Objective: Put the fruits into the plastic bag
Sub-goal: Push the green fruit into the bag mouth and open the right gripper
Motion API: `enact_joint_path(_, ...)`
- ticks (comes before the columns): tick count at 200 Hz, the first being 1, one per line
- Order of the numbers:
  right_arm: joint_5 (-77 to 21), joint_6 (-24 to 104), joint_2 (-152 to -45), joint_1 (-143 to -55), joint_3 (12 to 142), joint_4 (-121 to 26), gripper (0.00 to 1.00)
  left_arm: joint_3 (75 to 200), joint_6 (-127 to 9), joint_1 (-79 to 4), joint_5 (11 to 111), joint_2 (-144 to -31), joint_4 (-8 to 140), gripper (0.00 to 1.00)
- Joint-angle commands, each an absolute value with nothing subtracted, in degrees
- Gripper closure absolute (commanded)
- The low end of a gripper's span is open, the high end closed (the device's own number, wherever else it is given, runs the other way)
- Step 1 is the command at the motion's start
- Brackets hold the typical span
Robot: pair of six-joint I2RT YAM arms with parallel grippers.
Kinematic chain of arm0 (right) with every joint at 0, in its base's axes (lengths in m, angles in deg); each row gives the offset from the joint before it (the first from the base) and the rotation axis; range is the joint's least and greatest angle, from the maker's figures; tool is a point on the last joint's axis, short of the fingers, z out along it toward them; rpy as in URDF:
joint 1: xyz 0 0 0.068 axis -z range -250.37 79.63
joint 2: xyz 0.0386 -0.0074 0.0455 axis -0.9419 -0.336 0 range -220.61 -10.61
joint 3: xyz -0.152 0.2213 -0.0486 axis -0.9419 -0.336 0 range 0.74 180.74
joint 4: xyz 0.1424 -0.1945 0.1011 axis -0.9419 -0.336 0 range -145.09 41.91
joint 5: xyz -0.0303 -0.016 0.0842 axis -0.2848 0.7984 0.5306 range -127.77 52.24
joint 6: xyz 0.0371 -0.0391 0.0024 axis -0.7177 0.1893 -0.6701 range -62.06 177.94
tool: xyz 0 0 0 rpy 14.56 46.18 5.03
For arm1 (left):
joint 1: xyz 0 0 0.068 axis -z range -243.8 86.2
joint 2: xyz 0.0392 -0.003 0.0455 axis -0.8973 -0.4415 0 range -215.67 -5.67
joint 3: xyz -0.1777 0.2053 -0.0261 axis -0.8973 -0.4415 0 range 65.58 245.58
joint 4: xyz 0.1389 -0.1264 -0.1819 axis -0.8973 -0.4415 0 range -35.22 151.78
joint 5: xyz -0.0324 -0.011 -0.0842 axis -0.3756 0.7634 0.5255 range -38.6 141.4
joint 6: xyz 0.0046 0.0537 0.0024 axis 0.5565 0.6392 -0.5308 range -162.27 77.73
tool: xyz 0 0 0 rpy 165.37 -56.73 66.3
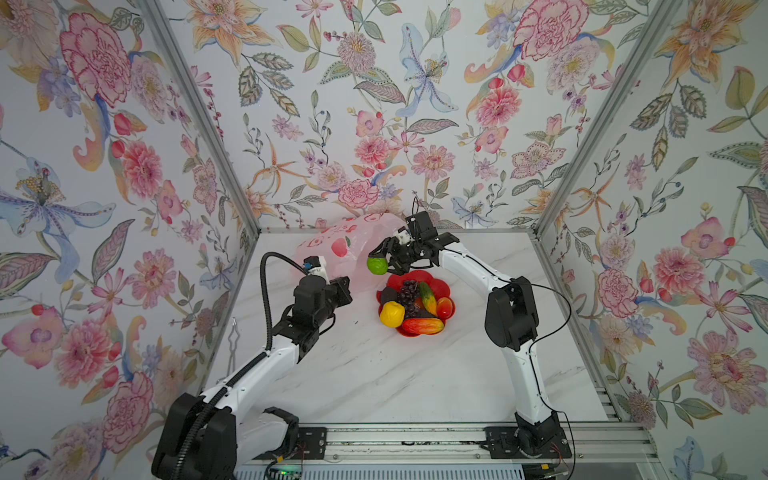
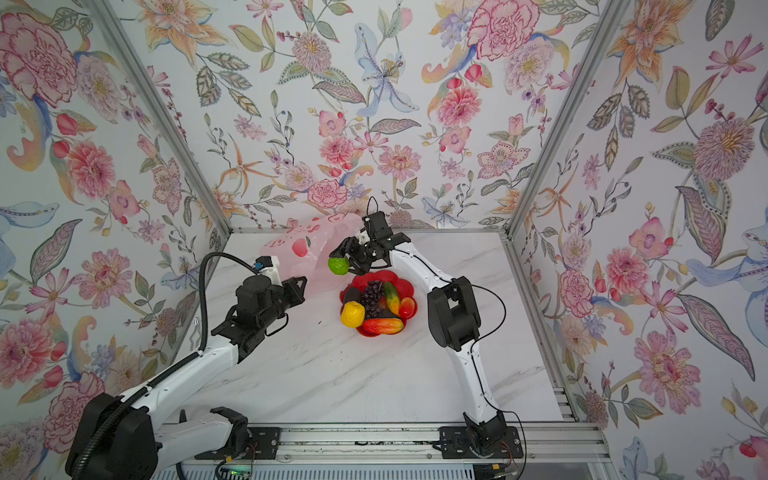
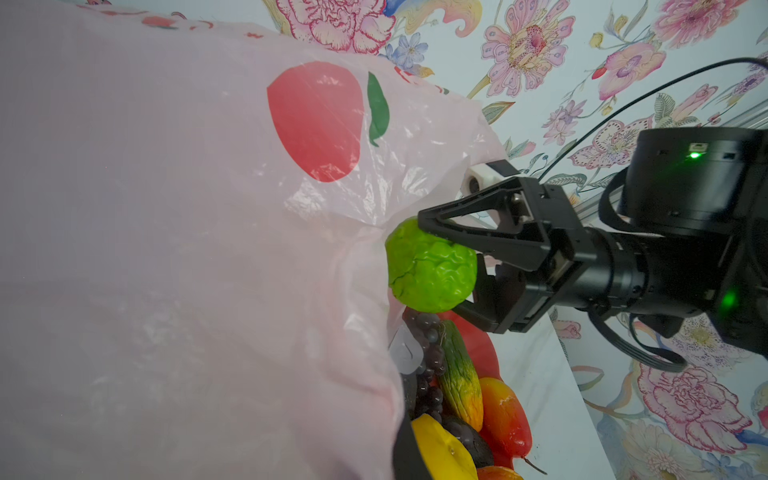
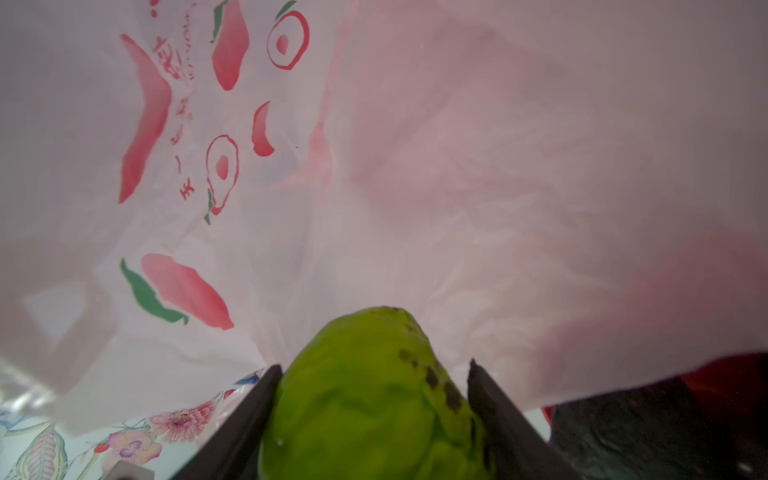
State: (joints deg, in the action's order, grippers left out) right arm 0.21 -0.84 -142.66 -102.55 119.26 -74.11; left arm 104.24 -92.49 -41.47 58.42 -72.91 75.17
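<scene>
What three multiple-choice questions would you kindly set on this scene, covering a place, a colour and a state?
1. Where is the yellow fruit? A. in the red dish B. inside the bag C. on the bare table
2. What colour is the bumpy ball? A. purple B. green C. orange
3. How is the right claw? A. open, empty B. shut on the bumpy ball C. shut on a grape bunch
Key: A, it lies in the dish; B, bright green in every view; B, its fingers flank the ball beside the plastic bag.
</scene>
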Motion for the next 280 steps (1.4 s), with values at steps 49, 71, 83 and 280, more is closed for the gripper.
enact_joint_path(49,-0.6,-3.7,-150.6,-103.5,126.0,-74.3,0.44,104.0,-93.3,-40.2,58.8,-72.2,76.3,1.00)
enact_joint_path(71,-0.6,-4.0,-152.4,-103.8,128.1,-74.9,0.44,104.0,-93.3,-40.2,59.3,-72.3,76.3,1.00)
enact_joint_path(83,-0.5,-4.2,-153.2,-103.9,129.2,-75.3,0.42,104.0,-93.3,-40.2,59.4,-72.3,76.3,1.00)
enact_joint_path(280,-0.2,-4.2,-154.5,-104.3,131.2,-75.6,0.15,103.0,-94.0,-40.2,59.0,-71.2,76.1,1.00)
